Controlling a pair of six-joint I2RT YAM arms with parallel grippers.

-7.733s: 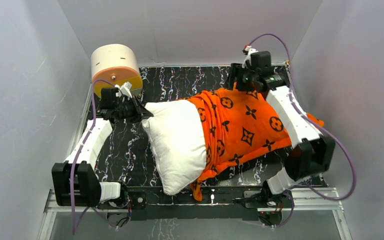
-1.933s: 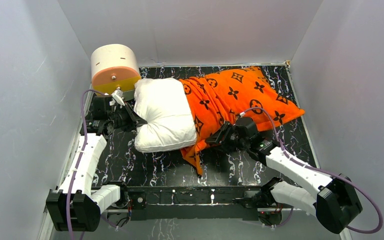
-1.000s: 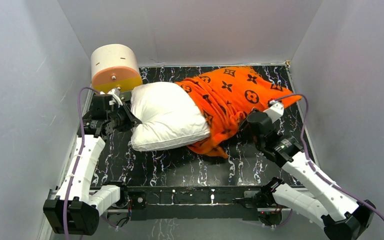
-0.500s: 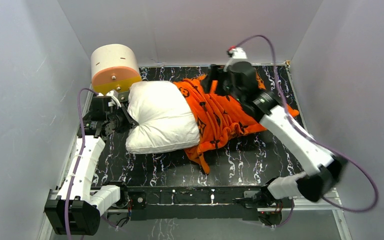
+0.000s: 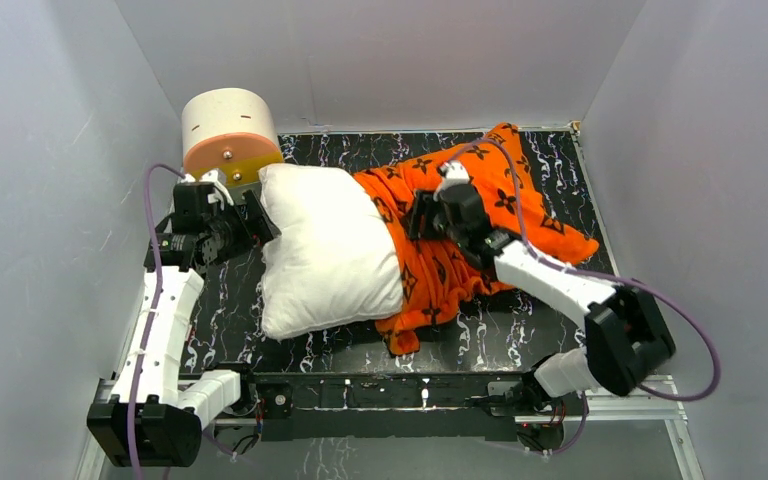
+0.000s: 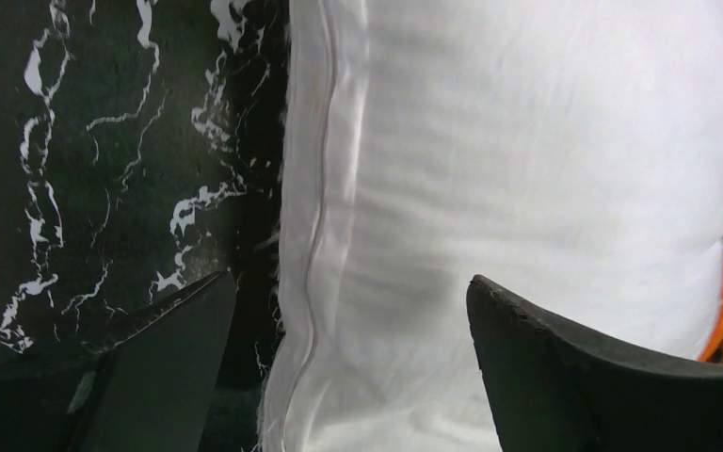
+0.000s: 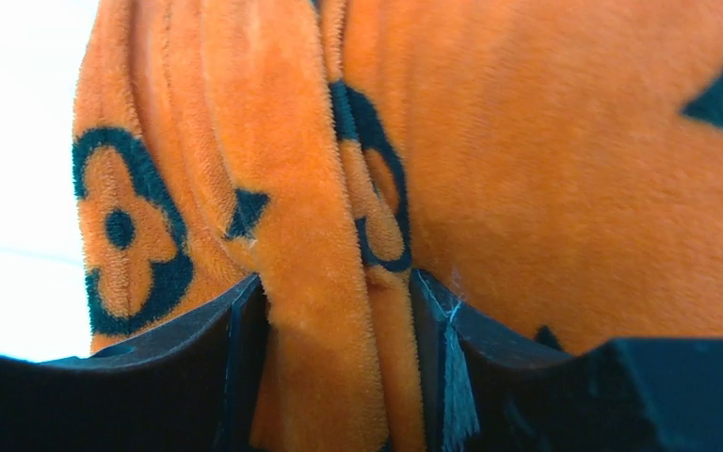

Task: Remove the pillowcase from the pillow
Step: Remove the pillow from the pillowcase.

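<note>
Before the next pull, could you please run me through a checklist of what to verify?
1. Right gripper has the pillowcase: ok; a fold fills the gap between its fingers.
2. Left gripper anchors the pillow: not ok; its fingers stand open astride the seamed edge, not clamped.
3. Pillow partly out: ok; its left part is bare.
4. How far the pillow reaches inside the pillowcase: cannot tell.
5. Pillow clear of the cylinder: cannot tell; it sits right by the pillow's far left corner.
</note>
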